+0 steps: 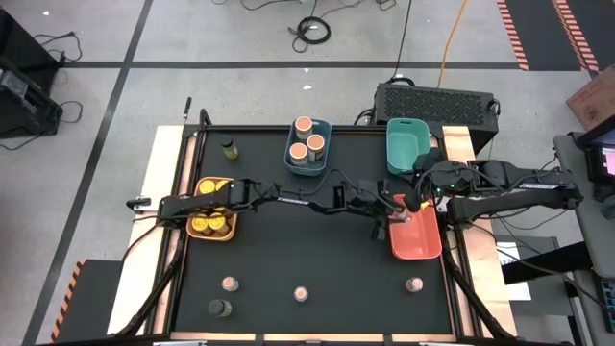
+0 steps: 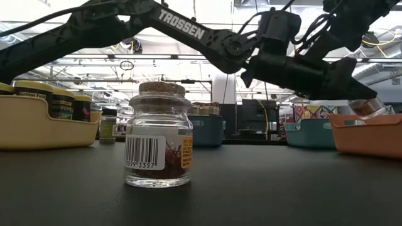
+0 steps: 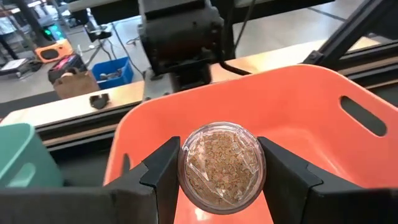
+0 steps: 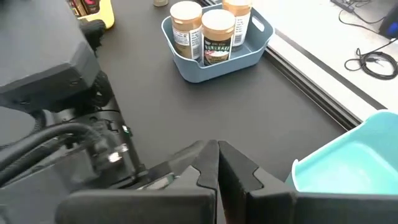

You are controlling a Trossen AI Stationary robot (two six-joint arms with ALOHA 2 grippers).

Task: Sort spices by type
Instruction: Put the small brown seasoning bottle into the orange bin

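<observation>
High view: the left end effector reaches across to centre right, above the red bin; three tan-topped jars upright in the blue bin; three pinkish-topped jars along the lower desk. Left wrist view: its fingers pinch one small jar, round end facing the camera, long axis toward the bin. Right wrist view: right end effector pressed together, holding nothing.

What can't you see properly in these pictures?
- Inside of the red bin, high view: the left gripper covers part of it.
- Label on the held jar, left wrist view: only its bottom shows.
- Jars in the orange bin, high view: the left arm crosses over them.
- Olive jars, high view: too small to read.
</observation>
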